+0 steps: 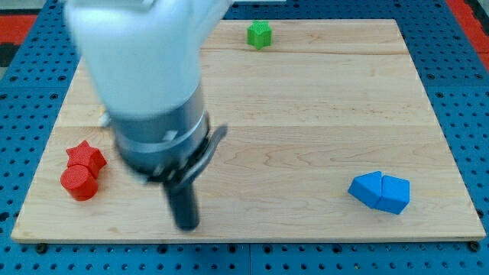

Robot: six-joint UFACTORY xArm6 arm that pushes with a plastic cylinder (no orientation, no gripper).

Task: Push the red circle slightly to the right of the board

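Rod: a straight dark rod hung below the blurred grey and white arm housing, near the bench's bottom edge, left of centre.
My tip (186,225): it stood close to the bottom edge, well apart to the view's right of the red pair, touching no block.
Gripper: none fitted on this arm; the rod held nothing.
Red circle (79,183): a low round block near the bottom-left corner, just inside the left edge, lying flat on the bench.
Red star (85,156): directly above the red circle toward the view's top, touching or all but touching it; I could not tell which.
Blue blocks (380,191): two angular blue pieces pressed side by side near the bottom-right corner, their exact shapes unclear.
Green block (259,34): small and blocky, close to the top edge, right of centre, well apart from everything else; shape not made out.
Bench (306,114): a pale wooden board resting on a blue perforated surface (23,69), which showed past every edge.
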